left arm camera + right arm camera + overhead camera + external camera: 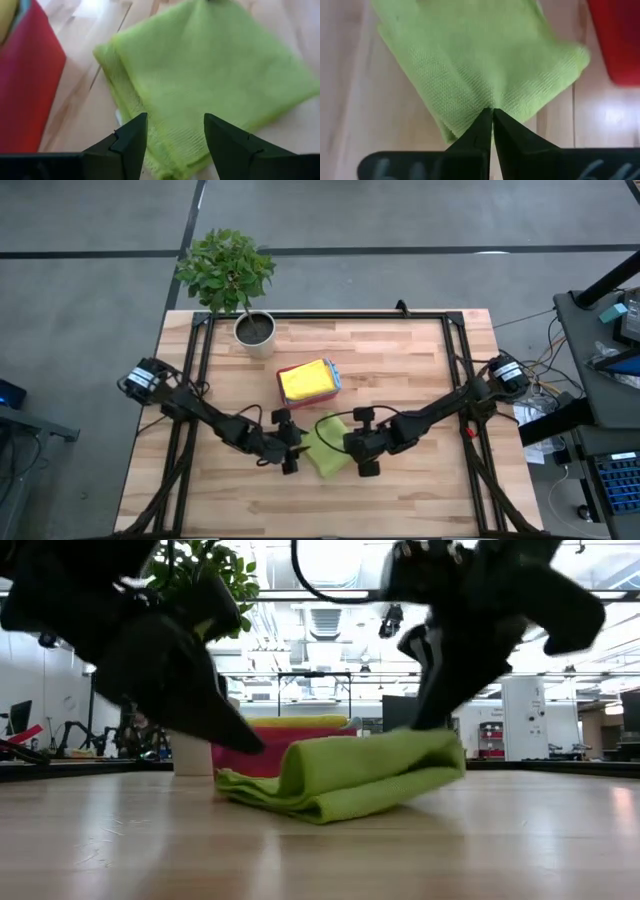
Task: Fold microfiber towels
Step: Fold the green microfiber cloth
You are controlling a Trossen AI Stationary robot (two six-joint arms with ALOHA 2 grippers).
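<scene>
The lime green towel (328, 446) lies folded in layers on the wooden worktop (420, 365), near the front and about midway across, just in front of the pink tray (310, 380) that carries a yellow towel (304, 379). The right end effector (492, 111) has its fingers pressed together with no gap, their tips meeting at the towel's edge — whether any cloth is pinched between them cannot be told. The left end effector (175, 131) hovers at the towel's other side with its fingers spread apart, holding nothing.

Lime green towel (328, 448), yellow towel (305, 379) (pink tray (288, 395)), pale wood table (400, 360)
</scene>
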